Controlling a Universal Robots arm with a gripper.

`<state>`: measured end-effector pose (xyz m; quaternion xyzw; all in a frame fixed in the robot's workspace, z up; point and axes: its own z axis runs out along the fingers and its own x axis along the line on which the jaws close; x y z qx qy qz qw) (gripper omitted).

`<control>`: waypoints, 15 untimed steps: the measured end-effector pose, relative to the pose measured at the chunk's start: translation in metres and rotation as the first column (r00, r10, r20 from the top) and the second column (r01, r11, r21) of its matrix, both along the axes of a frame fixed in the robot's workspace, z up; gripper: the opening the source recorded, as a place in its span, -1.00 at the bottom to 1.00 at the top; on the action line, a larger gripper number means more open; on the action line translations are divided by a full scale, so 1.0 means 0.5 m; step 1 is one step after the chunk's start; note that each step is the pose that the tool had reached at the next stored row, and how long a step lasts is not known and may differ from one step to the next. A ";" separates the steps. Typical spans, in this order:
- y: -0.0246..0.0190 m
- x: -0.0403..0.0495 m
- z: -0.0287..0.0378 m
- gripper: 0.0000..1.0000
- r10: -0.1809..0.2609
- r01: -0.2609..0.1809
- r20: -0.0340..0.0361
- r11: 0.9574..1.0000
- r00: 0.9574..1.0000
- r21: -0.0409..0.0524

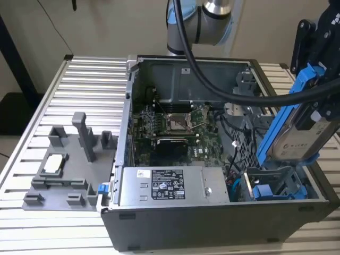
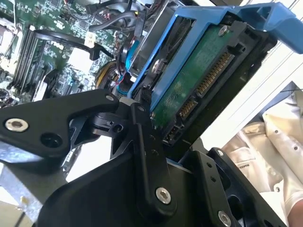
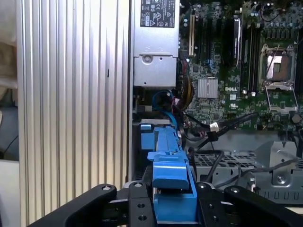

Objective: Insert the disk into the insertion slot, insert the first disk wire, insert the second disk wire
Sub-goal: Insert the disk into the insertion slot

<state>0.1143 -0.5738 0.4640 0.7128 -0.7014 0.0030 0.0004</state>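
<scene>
The disk (image 1: 295, 142), silver-grey with a white label, sits in a blue carrier frame (image 1: 280, 123) and hangs steeply tilted over the open computer case's right end in the exterior view. My gripper (image 1: 317, 98) is shut on it near the upper end. In the second wrist view the disk's green circuit board (image 2: 190, 90) and connector face the camera, with black fingers (image 2: 147, 142) against the frame. In the first wrist view the blue frame (image 3: 171, 172) stands edge-on between the fingers (image 3: 138, 204). Below it lies the insertion slot (image 1: 276, 187), a grey bay with blue tabs. Blue and red wires (image 3: 166, 101) curl beside the bay.
The open case holds a motherboard (image 1: 175, 127) and a grey labelled power-supply box (image 1: 170, 186). A grey fixture plate with posts (image 1: 69, 170) lies on the ribbed metal table (image 1: 79, 90) at the exterior view's left. The arm's black cable (image 1: 212, 71) arcs over the case.
</scene>
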 end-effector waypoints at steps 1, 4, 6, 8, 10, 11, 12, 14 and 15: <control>0.0001 0.000 -0.003 -0.34 0.000 0.000 0.000 1.000 1.000 0.000; 0.0000 0.000 -0.011 -0.34 0.000 0.000 0.000 1.000 1.000 0.000; 0.0000 0.000 -0.017 -0.34 0.000 0.000 0.000 1.000 1.000 0.000; 0.0000 0.000 -0.022 -0.34 0.000 0.000 0.000 1.000 1.000 0.000; 0.0000 0.000 -0.027 -0.34 0.000 0.000 0.000 1.000 1.000 0.000; 0.0000 0.000 -0.030 -0.34 0.000 0.000 0.000 1.000 1.000 0.000; 0.0000 0.000 -0.032 -0.34 0.000 0.000 0.000 1.000 1.000 0.000; 0.0000 0.001 -0.038 -0.34 0.000 0.000 0.000 1.000 1.000 0.000; 0.0000 0.001 -0.040 -0.34 0.000 0.000 0.000 1.000 1.000 0.000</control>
